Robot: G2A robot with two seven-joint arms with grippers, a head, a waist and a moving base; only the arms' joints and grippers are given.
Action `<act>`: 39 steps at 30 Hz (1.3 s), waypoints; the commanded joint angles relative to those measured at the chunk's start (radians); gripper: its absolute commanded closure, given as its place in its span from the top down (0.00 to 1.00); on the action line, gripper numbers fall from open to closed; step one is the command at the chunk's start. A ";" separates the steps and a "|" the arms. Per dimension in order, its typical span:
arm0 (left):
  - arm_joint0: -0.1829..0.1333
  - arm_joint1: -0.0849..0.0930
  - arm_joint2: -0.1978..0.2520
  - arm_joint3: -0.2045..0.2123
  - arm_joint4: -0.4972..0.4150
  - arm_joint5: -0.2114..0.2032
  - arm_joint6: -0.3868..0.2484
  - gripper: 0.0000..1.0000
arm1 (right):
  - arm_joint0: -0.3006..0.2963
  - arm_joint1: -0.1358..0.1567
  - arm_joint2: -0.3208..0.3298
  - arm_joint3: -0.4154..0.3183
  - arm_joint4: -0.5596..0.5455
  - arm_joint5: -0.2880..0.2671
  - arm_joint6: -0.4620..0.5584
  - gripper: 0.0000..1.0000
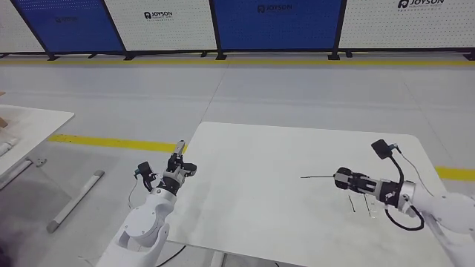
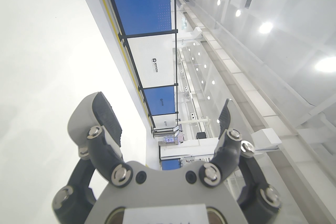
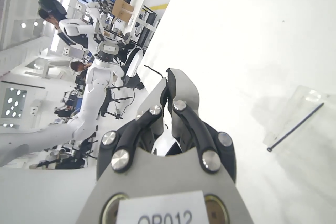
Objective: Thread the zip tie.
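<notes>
My right gripper [image 1: 338, 177] [image 3: 167, 79] is over the right part of the white table [image 1: 260, 193], shut on a thin black zip tie [image 1: 318, 176] [image 3: 153, 70]. The tie sticks out level from the fingertips toward the table's middle. A second black zip tie [image 1: 352, 204] [image 3: 295, 128] lies flat on the table close to that gripper. My left gripper [image 1: 178, 154] [image 2: 168, 114] is at the table's left edge, pointing away from me, open with nothing between its fingers [image 2: 106, 114].
A clear plastic bag [image 1: 369, 206] [image 3: 304, 107] lies under and beside the loose zip tie. Another white table [image 1: 30, 126] stands off to the left. Blue and white panels [image 1: 274, 7] line the far side of the floor.
</notes>
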 commanded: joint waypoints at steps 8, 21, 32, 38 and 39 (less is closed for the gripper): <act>0.000 0.000 0.000 0.000 0.000 0.000 0.000 1.00 | 0.040 -0.018 -0.070 -0.033 -0.170 -0.117 -0.007 0.00; 0.000 0.000 0.000 0.000 0.000 0.000 0.000 1.00 | 0.029 -0.024 -0.068 -0.041 -0.057 -0.117 -0.015 0.00; 0.000 0.000 0.000 0.000 0.000 0.000 0.000 1.00 | 0.040 -0.023 -0.042 -0.023 -0.082 -0.105 -0.037 0.00; 0.000 0.000 0.000 0.000 0.000 0.000 0.000 1.00 | 0.081 -0.025 -0.049 -0.060 -0.202 -0.117 -0.016 0.00; 0.000 0.000 0.000 0.000 0.000 0.000 0.000 1.00 | 0.090 -0.027 -0.063 -0.073 -0.226 -0.117 -0.001 0.00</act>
